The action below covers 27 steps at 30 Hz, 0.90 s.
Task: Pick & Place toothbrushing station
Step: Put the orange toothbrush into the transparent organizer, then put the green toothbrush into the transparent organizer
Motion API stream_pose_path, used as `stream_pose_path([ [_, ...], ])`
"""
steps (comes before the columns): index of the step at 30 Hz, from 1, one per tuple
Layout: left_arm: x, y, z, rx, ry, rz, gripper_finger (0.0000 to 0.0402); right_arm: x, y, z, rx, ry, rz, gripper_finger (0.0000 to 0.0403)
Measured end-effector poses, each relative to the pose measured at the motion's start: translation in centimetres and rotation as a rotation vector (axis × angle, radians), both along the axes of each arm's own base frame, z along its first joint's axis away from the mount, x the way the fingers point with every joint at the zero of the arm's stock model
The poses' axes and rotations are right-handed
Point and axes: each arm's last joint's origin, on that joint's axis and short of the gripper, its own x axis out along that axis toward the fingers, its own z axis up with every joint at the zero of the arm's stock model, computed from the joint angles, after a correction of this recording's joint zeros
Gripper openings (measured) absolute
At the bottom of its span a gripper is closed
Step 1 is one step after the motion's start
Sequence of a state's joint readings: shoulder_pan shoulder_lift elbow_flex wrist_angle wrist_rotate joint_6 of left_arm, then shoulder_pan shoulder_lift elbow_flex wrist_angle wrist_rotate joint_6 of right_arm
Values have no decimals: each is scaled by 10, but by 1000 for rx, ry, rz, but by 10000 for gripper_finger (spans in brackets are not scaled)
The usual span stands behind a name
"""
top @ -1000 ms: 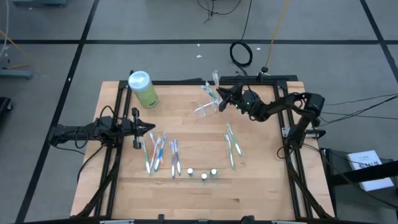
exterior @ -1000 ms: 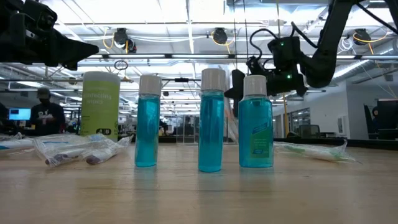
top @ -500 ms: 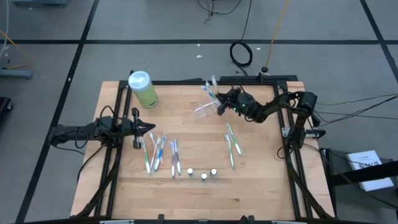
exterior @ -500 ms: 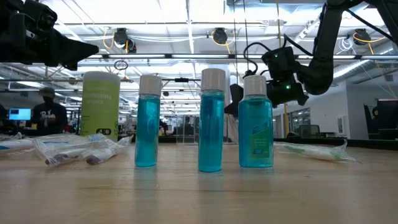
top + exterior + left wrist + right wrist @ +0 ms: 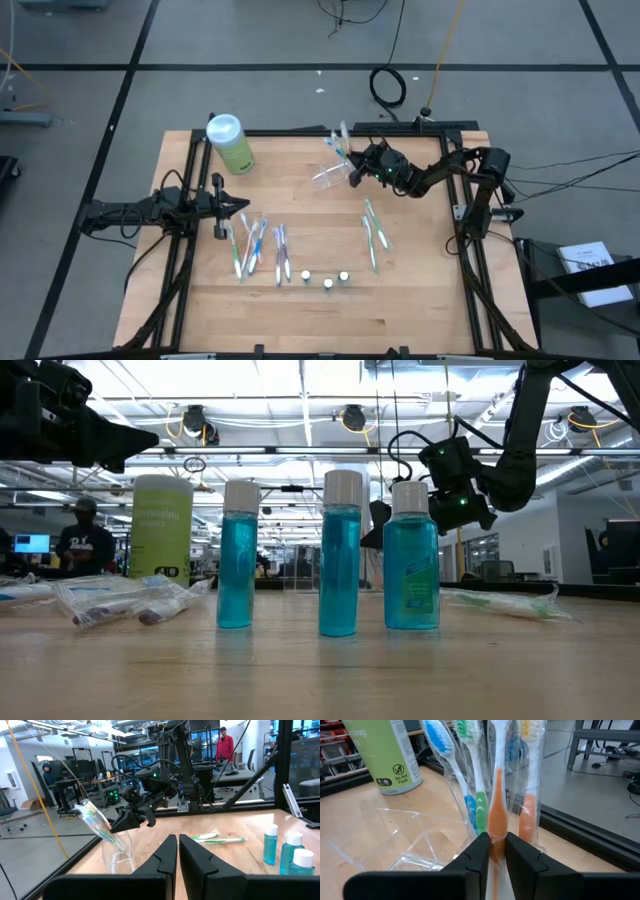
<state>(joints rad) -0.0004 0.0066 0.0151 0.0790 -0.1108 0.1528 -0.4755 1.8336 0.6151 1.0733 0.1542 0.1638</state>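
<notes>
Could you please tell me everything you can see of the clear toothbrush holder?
The clear toothbrush holder is a small see-through plastic piece with upright compartments, standing on the wooden table near its far edge. Wrapped toothbrushes with blue, green and orange handles stand in it, leaning. The right gripper is right beside them, near the holder's top.

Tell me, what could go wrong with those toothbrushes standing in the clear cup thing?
The right gripper has its fingers around the orange wrapped toothbrush standing in the clear holder. If it moves away unevenly, the brush could flop out. The wrapped toothbrushes lean far to one side, so a nudge might tip the light holder. It also sits near the table's far edge.
</notes>
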Motion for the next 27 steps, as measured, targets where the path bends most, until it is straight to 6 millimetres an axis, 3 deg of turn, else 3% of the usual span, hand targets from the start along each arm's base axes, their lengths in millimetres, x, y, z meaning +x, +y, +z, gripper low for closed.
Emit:
stream_pose_path([
  [7,0,0,0,0,0,0,26,0,3,6,-13,7,36,102],
  [17,0,0,0,0,0,1,26,-3,15,44,-94,-25,80,194],
  [22,0,0,0,0,0,1,26,-10,33,61,-25,33,213,203],
  [27,0,0,0,0,0,1,26,-23,66,75,98,130,319,196],
])
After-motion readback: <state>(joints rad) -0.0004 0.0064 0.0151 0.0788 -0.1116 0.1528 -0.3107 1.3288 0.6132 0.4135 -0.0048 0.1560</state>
